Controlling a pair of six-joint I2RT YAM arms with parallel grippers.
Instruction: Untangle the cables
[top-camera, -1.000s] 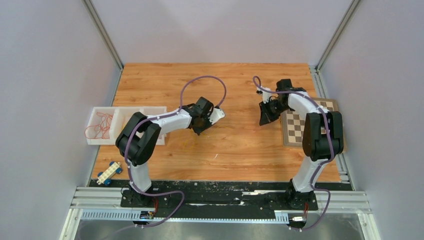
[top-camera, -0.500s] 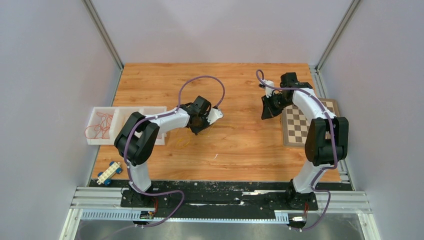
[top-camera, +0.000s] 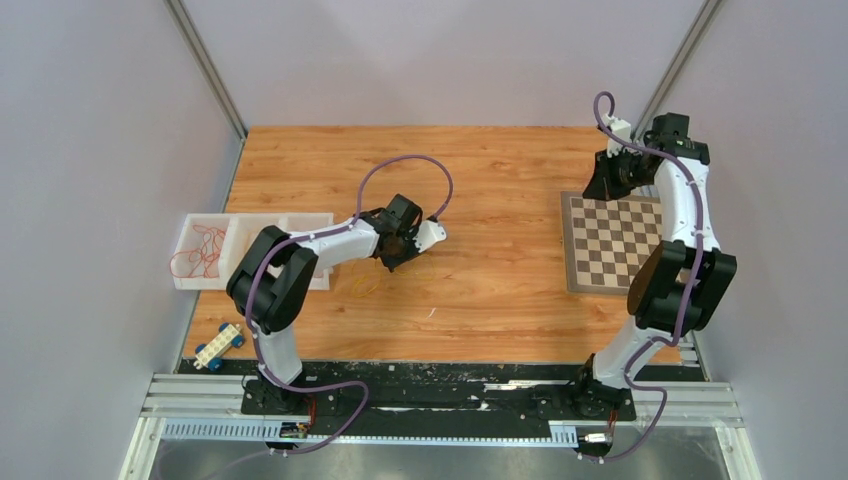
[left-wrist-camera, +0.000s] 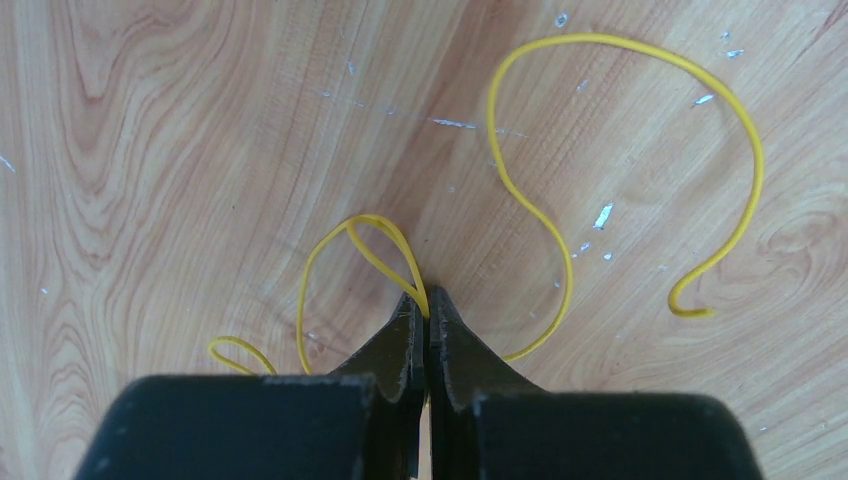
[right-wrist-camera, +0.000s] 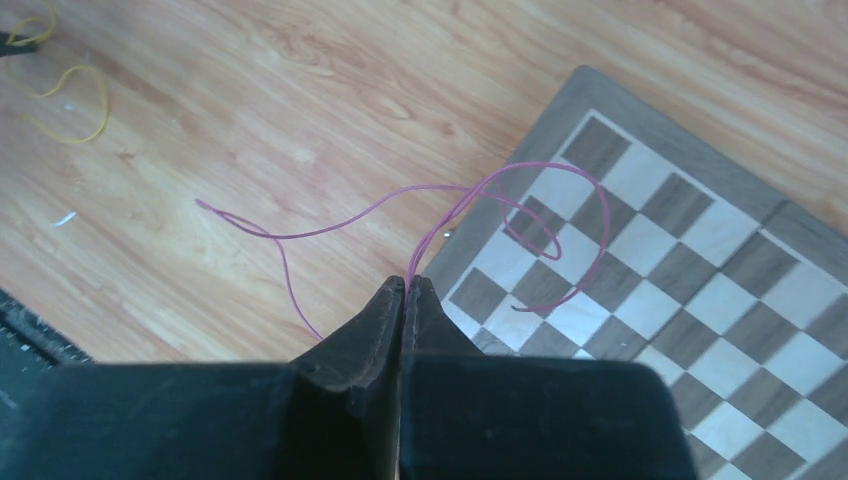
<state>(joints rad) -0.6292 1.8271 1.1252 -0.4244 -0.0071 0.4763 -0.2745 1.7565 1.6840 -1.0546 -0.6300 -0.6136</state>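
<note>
My left gripper (left-wrist-camera: 427, 300) is shut on a thin yellow cable (left-wrist-camera: 600, 38), pinching it at a small loop; the rest curls over the wood in front of the fingers. In the top view this gripper (top-camera: 395, 255) is low over the table centre-left, with yellow cable (top-camera: 365, 280) beside it. My right gripper (right-wrist-camera: 407, 283) is shut on a thin pink cable (right-wrist-camera: 420, 187), which hangs in loops above the table and the chessboard (right-wrist-camera: 700, 250). In the top view the right gripper (top-camera: 600, 185) is raised at the back right. Red and orange cables (top-camera: 200, 250) lie in a tray.
A white compartment tray (top-camera: 255, 225) sits at the left edge, partly under the left arm. The chessboard (top-camera: 615, 240) lies at the right edge. A toy car of bricks (top-camera: 218, 345) sits at the front left. The yellow cable also shows in the right wrist view (right-wrist-camera: 70, 75).
My right arm has lifted and swung to the back right with the pink cable, uncovering more of the chessboard. My left gripper has barely moved, and yellow cable now shows beside it.
</note>
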